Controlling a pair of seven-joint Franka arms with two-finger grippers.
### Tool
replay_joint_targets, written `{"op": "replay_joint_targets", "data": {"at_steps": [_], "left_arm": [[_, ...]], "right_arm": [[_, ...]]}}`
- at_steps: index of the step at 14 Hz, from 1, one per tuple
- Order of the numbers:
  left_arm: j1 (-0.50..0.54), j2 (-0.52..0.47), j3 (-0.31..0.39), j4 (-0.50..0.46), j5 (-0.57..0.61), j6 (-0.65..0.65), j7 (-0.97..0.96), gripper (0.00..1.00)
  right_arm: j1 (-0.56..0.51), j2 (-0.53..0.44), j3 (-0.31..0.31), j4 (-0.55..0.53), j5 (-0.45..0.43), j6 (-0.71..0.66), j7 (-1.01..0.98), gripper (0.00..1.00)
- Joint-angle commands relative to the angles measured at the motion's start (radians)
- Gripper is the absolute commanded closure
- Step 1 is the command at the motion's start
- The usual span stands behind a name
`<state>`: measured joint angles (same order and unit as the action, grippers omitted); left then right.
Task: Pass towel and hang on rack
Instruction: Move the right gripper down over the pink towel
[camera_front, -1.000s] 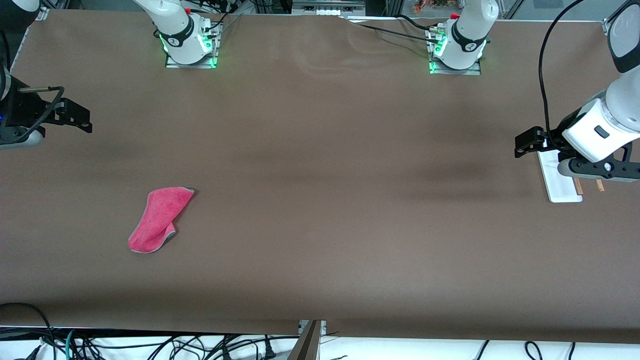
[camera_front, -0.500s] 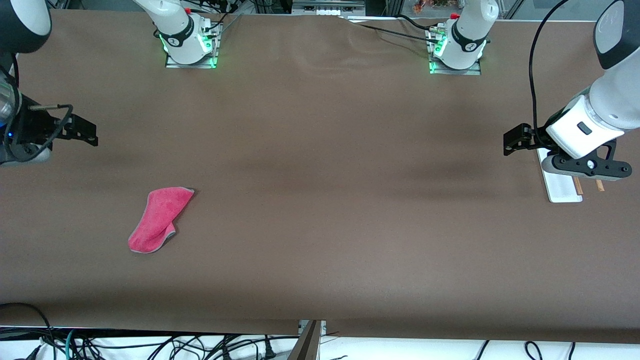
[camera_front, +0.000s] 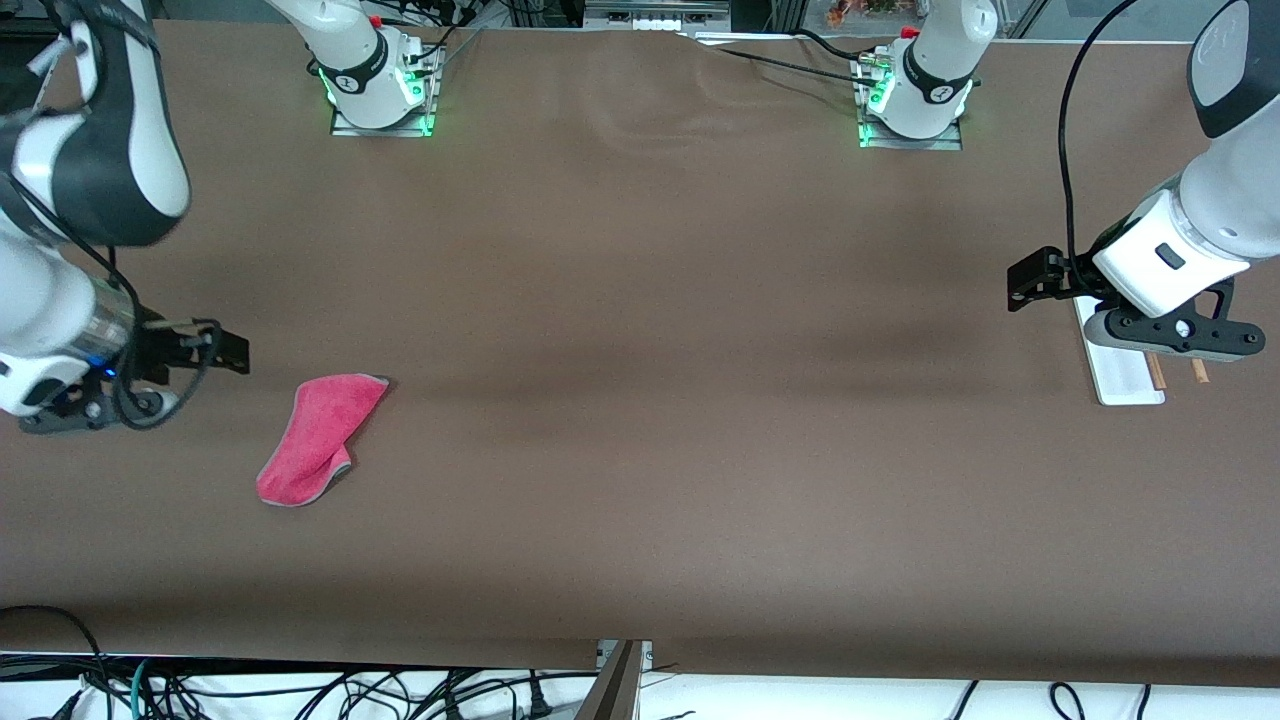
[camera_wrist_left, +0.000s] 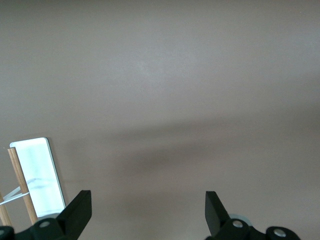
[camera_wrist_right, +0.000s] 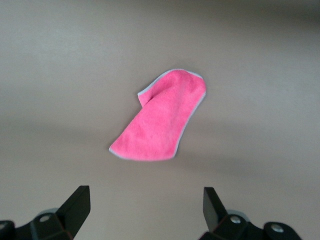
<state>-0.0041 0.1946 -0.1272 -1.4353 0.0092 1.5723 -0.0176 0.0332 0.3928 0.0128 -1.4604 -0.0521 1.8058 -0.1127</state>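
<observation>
both grippers open, empty

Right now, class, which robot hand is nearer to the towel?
The right hand: open, beside the towel at the right arm's end. The left hand, open, waits by the rack.

A pink-red towel edged in thin grey is lying on the plain brown table, while the rack is showing a white base and light brown wooden rods.
</observation>
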Motion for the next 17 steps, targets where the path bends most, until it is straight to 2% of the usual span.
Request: {"op": "replay_joint_targets", "data": {"at_steps": [1,9,17], "left_arm": [[-0.005,0.011,0.006,0.029,-0.005,-0.017,0.015,0.0],[-0.007,0.011,0.006,0.029,-0.006,-0.017,0.015,0.0],[-0.005,0.009,0.006,0.03,-0.005,-0.015,0.015,0.0]], "right_arm": [[0.004,0.108,0.003,0.015,0.003,0.09,0.016,0.0],[0.036,0.322,0.004,0.012,0.003,0.375,0.028,0.0],[0.034,0.417,0.003,0.008,0.003,0.512,0.014,0.0]]}}
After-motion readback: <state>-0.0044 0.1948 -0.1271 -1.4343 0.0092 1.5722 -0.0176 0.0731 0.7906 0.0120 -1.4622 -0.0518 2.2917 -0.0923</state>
